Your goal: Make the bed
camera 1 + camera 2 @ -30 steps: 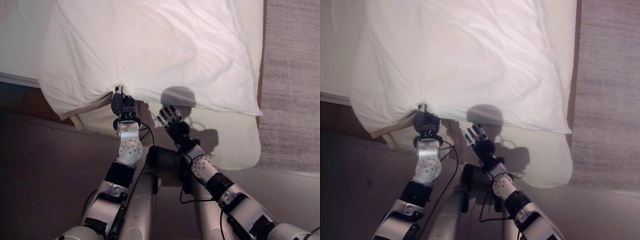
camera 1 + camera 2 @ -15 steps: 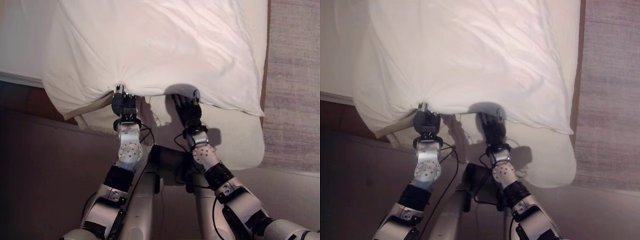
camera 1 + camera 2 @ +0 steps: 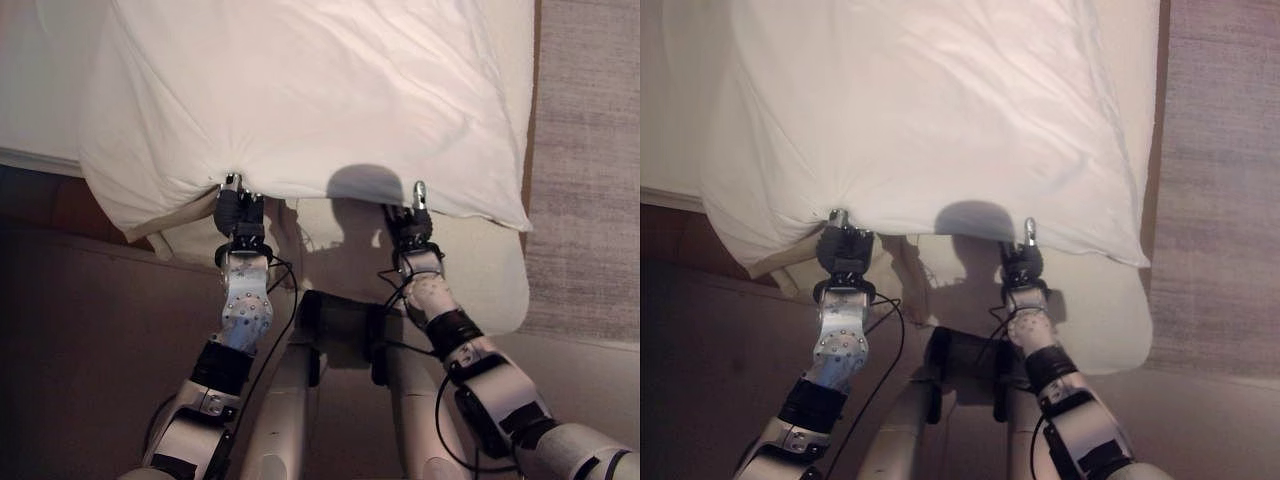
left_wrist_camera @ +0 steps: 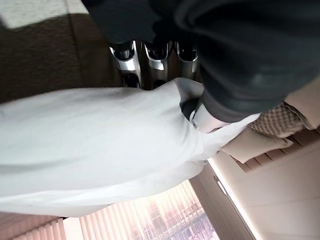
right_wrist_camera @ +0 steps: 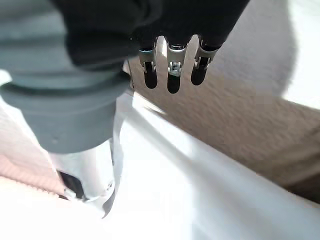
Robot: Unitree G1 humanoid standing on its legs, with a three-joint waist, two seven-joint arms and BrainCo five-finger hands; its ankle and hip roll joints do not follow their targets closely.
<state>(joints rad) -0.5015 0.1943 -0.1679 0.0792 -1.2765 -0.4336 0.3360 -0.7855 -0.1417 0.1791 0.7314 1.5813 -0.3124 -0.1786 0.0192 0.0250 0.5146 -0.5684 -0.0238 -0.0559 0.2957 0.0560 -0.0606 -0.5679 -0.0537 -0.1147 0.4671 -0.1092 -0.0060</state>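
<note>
A white duvet (image 3: 320, 90) lies across the bed, its near edge hanging over the cream mattress (image 3: 480, 280). My left hand (image 3: 238, 212) is shut on that near edge, and the cloth puckers into folds where the thumb (image 4: 196, 111) pinches it against the curled fingers (image 4: 150, 55). My right hand (image 3: 412, 232) is at the same edge further right. Its thumb (image 3: 420, 190) stands up over the cloth. In the right wrist view its fingers (image 5: 172, 70) are fairly straight below the white edge (image 5: 200, 170), apart from it.
The mattress's rounded near corner juts out on the right. Brown floor (image 3: 80, 330) lies to the left, and a grey rug (image 3: 590, 150) runs along the right side past a thin wooden strip (image 3: 531, 100). Window blinds (image 4: 150, 215) show beyond the duvet.
My right hand has moved forward and to the right, from below the duvet with fingers spread up to its near edge, thumb now over it. The left hand keeps its hold.
</note>
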